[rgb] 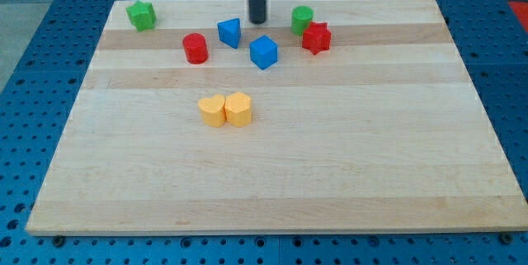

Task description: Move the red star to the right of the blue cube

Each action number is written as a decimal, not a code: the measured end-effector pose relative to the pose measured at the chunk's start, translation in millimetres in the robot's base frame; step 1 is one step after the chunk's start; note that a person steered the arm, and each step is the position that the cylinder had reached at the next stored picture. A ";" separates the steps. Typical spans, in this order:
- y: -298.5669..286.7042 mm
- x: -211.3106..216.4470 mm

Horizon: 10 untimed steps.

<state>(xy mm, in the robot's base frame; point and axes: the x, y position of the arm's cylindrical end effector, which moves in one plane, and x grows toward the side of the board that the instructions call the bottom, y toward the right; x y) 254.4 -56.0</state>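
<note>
The red star (316,38) lies near the view's top, right of centre, touching the green cylinder (302,20) just above-left of it. The blue cube (263,52) sits to the star's left and slightly lower, with a gap between them. My tip (258,21) is the end of the dark rod coming down from the view's top. It stands above the blue cube, between the blue triangular block (230,32) on its left and the green cylinder on its right, touching none of them.
A red cylinder (195,48) lies left of the blue triangular block. A green block (142,16) sits at the board's top left corner. Two yellow blocks (225,110) lie side by side near the middle. The wooden board (330,166) rests on a blue perforated table.
</note>
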 end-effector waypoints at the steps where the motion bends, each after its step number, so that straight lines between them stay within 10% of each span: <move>1: -25.0 30.8; 3: 28.7 51.9; 6: 94.5 -61.9; 9: 154.5 72.0; 10: 162.4 33.5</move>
<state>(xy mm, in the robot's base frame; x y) 288.0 106.4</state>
